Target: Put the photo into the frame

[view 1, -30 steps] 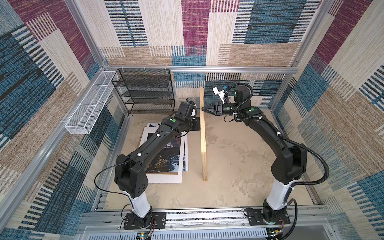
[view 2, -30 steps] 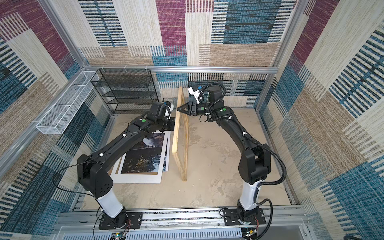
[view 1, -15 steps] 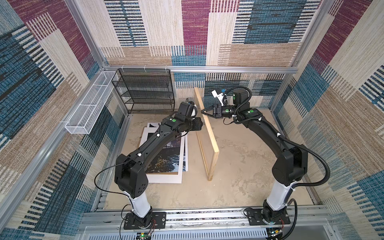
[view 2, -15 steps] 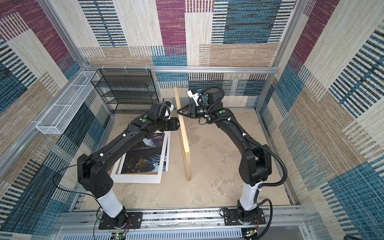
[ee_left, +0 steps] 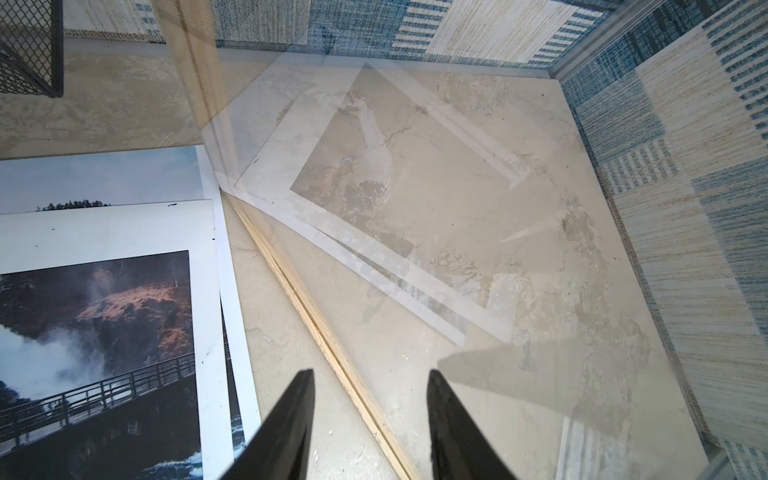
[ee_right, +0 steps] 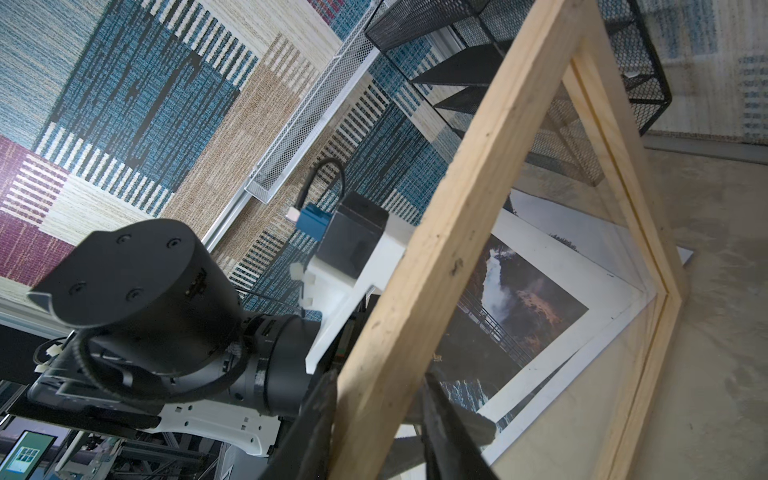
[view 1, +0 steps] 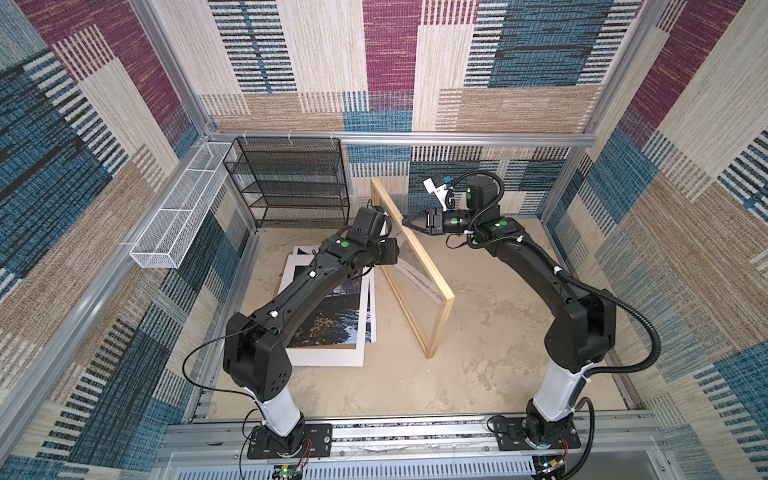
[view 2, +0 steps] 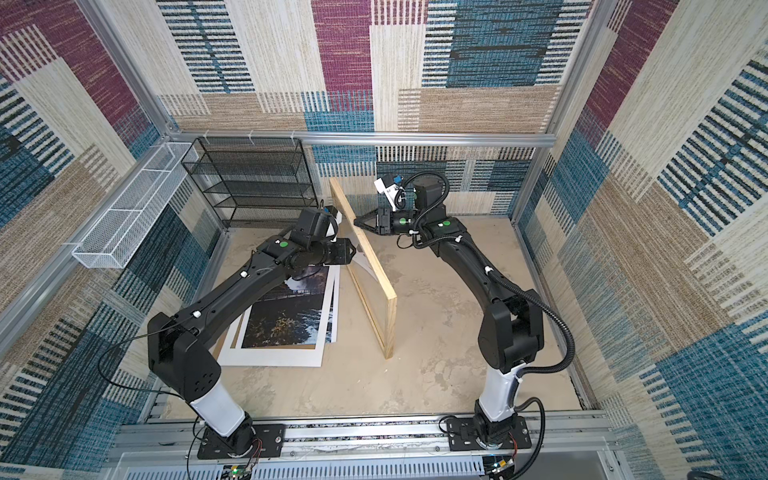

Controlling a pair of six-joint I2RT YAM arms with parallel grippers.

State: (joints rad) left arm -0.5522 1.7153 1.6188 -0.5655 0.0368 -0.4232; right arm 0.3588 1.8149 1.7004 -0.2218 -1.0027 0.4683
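Frame point(view 1: 415, 245) on edge: topple risk
Right gripper point(view 1: 409, 223) clamps its top edge; left gripper point(ee_left: 370, 374) fingers apart, empty. A slip could drop it; photo point(view 1: 332, 316) lies at 9 o'clock.

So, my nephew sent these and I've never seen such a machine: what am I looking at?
Two robot arms, left and right, stand bolted beside a sandy tabletop. The two wide pictures come from two cameras overhead; the two close ones from cameras on each arm's wrist. Lying flat are a waterfall photo under a white mat. The right hand grips the top rail of a wooden frame, which stands tilted on its lower edge. The left hand is open beside its clear pane, holding nothing.
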